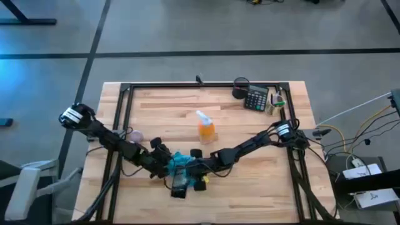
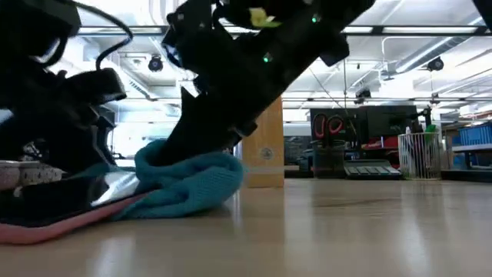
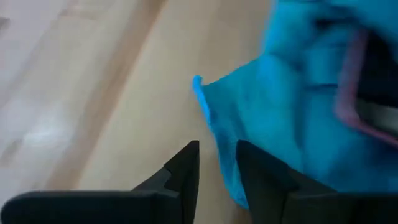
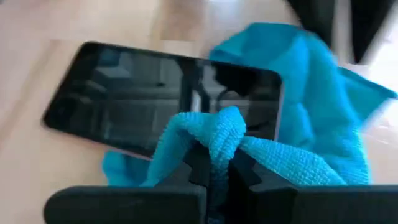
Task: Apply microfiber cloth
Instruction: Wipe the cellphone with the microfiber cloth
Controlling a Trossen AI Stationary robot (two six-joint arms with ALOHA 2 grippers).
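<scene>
My right gripper (image 4: 214, 163) has its fingers pinched on a fold of the cloth (image 4: 298, 106), near the table's (image 1: 250, 181) front edge. The cloth drapes partly over the phone (image 4: 155, 99), which lies flat with its dark screen up. My left gripper (image 3: 217, 168) sits just beside the cloth's edge, fingers a narrow gap apart, gripping nothing. Behind them stands the bottle (image 1: 205, 127), and farther back the calculator (image 1: 256, 99).

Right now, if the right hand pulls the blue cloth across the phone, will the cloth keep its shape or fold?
The microfiber cloth probably behaves floppy: it lies in many folds and bunches where the right hand pinches it. It likely drags rather than slides flat, since part drapes over the phone. It seems light.
</scene>
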